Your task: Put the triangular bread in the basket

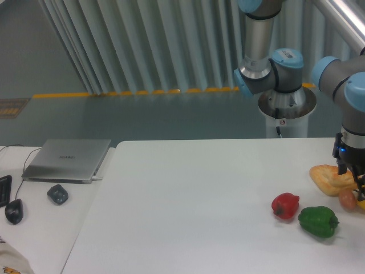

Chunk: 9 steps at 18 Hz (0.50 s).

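Gripper sits high over triangular bread at table's right edge; its grip can't be told.

White table: bread; red pepper; green pepper; egg

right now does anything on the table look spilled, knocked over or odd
Nothing looks spilled or damaged. The triangular bread, red pepper and green pepper sit intact near the table's right edge. One oddity: no basket is in view. The end effector is well above the bread, its jaws cut off by the frame.
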Available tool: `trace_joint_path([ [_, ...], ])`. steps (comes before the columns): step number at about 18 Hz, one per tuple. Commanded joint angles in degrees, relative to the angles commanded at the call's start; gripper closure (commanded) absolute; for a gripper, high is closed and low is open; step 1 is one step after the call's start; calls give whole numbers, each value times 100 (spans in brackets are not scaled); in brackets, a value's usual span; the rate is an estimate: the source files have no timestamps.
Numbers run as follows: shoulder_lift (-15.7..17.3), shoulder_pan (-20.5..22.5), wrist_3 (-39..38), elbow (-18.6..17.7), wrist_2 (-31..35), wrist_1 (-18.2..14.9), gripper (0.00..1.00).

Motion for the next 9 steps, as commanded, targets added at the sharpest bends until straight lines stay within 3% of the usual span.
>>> trace_joint_path([
  [6,114,-26,70,-44,-44,35,0],
  [9,491,-79,-288,-350,-53,26,0],
])
